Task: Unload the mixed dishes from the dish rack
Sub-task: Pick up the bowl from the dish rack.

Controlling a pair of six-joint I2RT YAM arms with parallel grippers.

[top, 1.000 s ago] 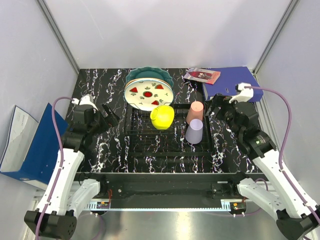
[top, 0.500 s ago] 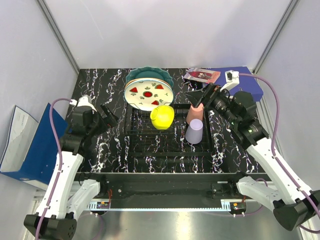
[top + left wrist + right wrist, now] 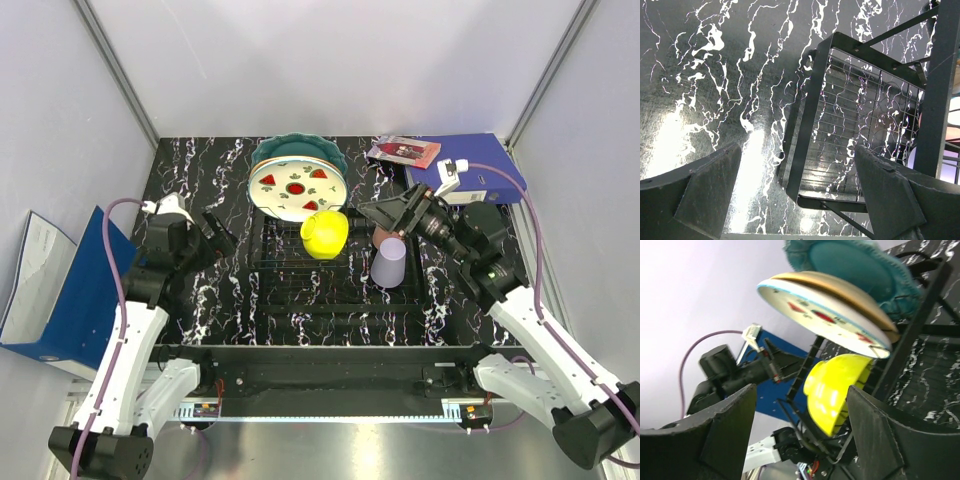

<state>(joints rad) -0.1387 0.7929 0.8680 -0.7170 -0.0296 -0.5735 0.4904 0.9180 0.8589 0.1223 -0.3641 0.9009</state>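
Two arms, zero dishes out yet. Top view: right gripper spread wide over pink cup, lavender cup just beside, both in dish rack; left gripper off to rack's left. Left wrist: jaws wide, nothing held. Right wrist: jaws wide, yellow bowl ahead. Step looks like approach to yellow bowl; next move needs descent w/ fingers straddling it.

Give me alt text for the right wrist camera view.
The open right gripper faces a small yellow bowl propped on edge in the black wire dish rack, framed between its two dark fingers. Above the bowl in the picture, three plates lean in a row: white plate with red-green marks, cream-orange plate, teal scalloped plate.
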